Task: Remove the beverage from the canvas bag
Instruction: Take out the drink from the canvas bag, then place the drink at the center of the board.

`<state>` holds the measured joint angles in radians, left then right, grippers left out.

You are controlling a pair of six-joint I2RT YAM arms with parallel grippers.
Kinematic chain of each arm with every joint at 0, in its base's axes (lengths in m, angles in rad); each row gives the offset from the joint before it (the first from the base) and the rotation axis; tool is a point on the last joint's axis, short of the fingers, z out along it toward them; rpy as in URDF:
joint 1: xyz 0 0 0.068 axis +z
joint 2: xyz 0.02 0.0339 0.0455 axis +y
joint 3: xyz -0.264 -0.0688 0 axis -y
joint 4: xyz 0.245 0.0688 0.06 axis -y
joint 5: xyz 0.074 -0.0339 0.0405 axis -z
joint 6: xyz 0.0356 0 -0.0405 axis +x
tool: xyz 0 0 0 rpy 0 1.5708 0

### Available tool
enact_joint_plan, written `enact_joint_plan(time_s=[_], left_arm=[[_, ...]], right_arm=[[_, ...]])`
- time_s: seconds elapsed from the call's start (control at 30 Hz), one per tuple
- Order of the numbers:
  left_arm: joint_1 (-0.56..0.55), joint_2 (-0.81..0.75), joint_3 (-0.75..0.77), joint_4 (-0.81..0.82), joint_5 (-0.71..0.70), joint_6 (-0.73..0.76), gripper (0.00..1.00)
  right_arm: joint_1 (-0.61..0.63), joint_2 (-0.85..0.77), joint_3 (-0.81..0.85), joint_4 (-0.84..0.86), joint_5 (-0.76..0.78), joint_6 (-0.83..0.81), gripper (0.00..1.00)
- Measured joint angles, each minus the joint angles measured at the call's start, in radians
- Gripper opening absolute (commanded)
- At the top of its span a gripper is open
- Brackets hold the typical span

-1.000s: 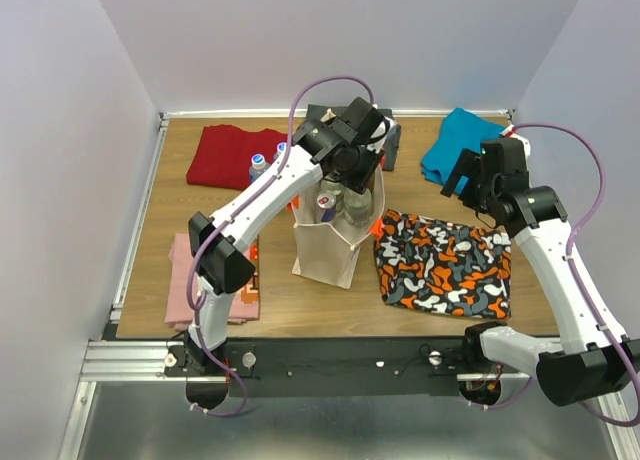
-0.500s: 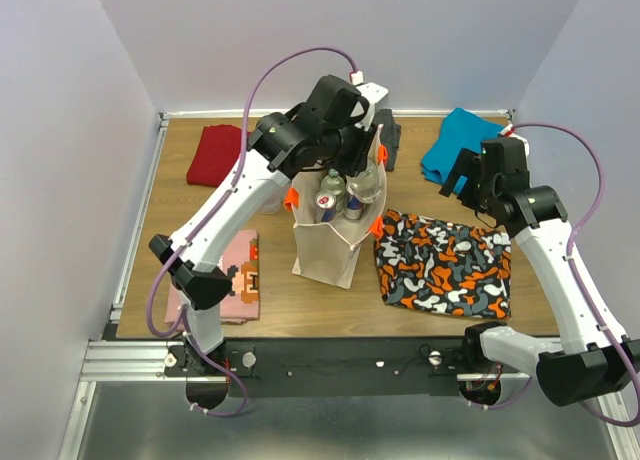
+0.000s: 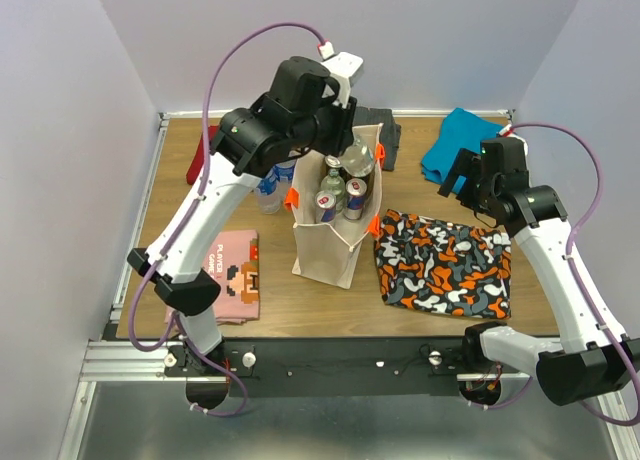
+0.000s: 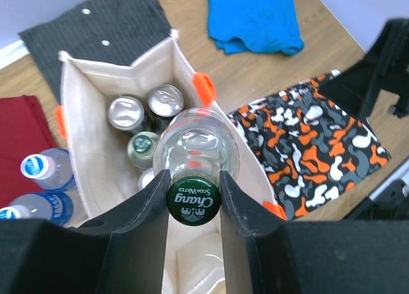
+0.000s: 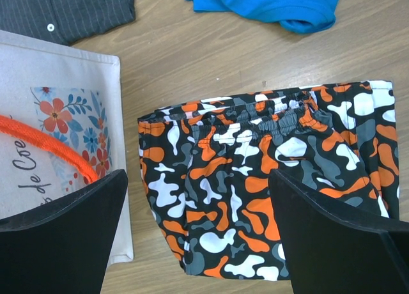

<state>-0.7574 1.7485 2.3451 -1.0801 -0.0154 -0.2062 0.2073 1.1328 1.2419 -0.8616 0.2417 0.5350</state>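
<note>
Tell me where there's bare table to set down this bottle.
For the glass bottle, bare wood lies in front of the bag, between the pink shirt and the patterned shorts; another patch between the dark shirt and blue shirt. Left of the bag, plastic bottles crowd it.

We see two arms clad in glossy white shells with black joint housings, the left arm (image 3: pixel 195 215) and the right arm (image 3: pixel 560 275). A purple cable (image 3: pixel 208 110) loops over each. Our left tool (image 4: pixel 193 208) and right tool (image 5: pixel 199 236) carry broad matte black fingers (image 5: pixel 64 236).
</note>
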Motion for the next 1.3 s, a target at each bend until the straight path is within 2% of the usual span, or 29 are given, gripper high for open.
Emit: enact_joint_plan(time_s=[0.37, 0.83, 1.07, 1.3], left_arm=[[0.156, -0.077, 0.005, -0.007, -0.024, 0.0, 0.0], [0.248, -0.216, -0.032, -0.014, -0.074, 0.013, 0.0], [0.267, -0.249, -0.191, -0.014, -0.13, 0.017, 0.0], [0.267, -0.333, -0.499, 0.034, -0.16, 0.016, 0.0]], right_arm=[[0.0, 0.028, 0.0, 0.002, -0.02, 0.018, 1.0], [0.0, 0.109, 0.039, 0.009, -0.04, 0.013, 1.0], [0.0, 0.13, 0.05, 0.014, -0.05, 0.003, 1.0], [0.0, 0.13, 0.051, 0.019, -0.05, -0.002, 1.0]])
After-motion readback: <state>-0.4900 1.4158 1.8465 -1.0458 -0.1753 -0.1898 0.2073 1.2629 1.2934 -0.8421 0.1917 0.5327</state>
